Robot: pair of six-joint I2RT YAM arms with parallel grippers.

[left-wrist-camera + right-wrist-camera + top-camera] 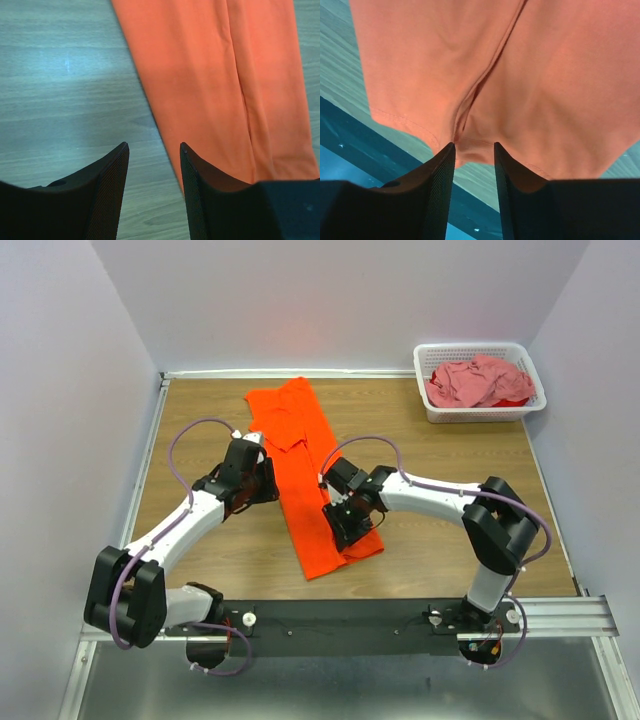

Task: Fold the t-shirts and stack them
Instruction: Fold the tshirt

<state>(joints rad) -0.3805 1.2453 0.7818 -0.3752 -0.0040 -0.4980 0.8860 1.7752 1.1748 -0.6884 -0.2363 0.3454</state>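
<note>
Orange t-shirt (305, 455) lying as a long strip on the worktop (408, 526); pink t-shirt (470, 380) well apart from it, heaped in the white basket (432, 412). Left jaws about half open and empty, over bare wood just beside its left edge. Right jaws parted, tips at the puckered crease of its near hem, not closed on cloth. Probable risk: pinching only the top layer and undoing the strip on lifting; or dragging the hem askew, with nothing holding the left edge.
</note>
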